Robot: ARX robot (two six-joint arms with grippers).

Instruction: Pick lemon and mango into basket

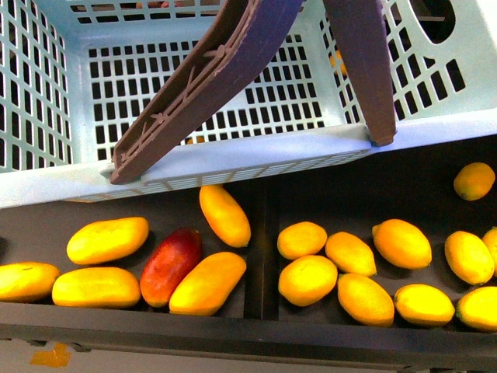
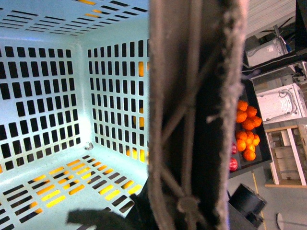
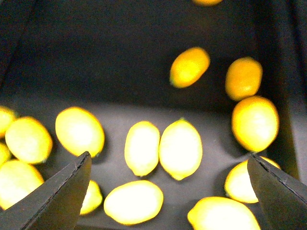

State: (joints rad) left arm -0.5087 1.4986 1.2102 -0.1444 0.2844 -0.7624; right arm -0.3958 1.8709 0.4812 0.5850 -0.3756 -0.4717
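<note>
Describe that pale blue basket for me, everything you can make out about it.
The basket looks like light teal plastic, with rectangular slots through its walls and floor. Its brown ribbed handle meets the near rim at two points and runs up out of the picture. No fruit shows on the floor in view, though yellow glows through the floor slots. The near rim covers the far part of the dark tray; whether it rests there cannot be told.
</note>
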